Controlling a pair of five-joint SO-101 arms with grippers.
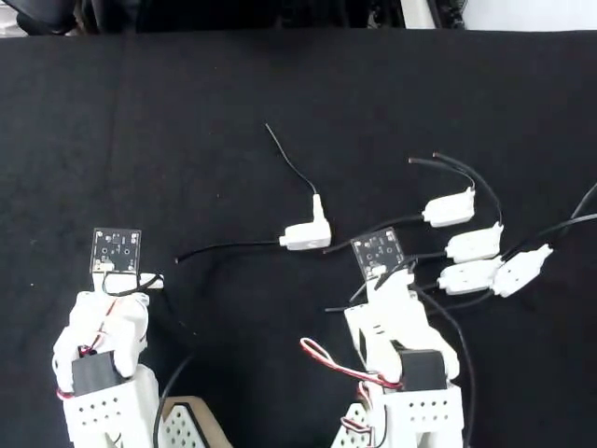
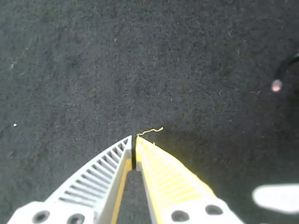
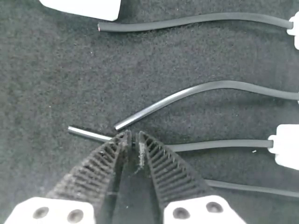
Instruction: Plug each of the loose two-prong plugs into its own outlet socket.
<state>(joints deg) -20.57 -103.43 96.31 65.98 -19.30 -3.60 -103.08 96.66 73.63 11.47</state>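
Note:
Several white plug pieces on black cords lie on the black table. Two of them [image 1: 308,233] meet in an L shape at the centre. Others [image 1: 469,259] cluster at the right. My left gripper [image 2: 134,140] is shut and empty over bare cloth; a blurred white piece [image 2: 278,198] lies beside it, and a cord end [image 2: 277,85] farther off. My right gripper [image 3: 132,137] is shut just above a thin black cord [image 3: 219,145] that runs under its tips to a white plug [image 3: 286,151]. I cannot tell plugs from sockets.
More cords [image 3: 205,91] and a white piece [image 3: 84,7] lie beyond the right gripper. The left arm [image 1: 103,341] and right arm [image 1: 401,345] stand at the near edge. A tan perforated part [image 1: 187,425] sits between them. The table's far edge is bare cloth.

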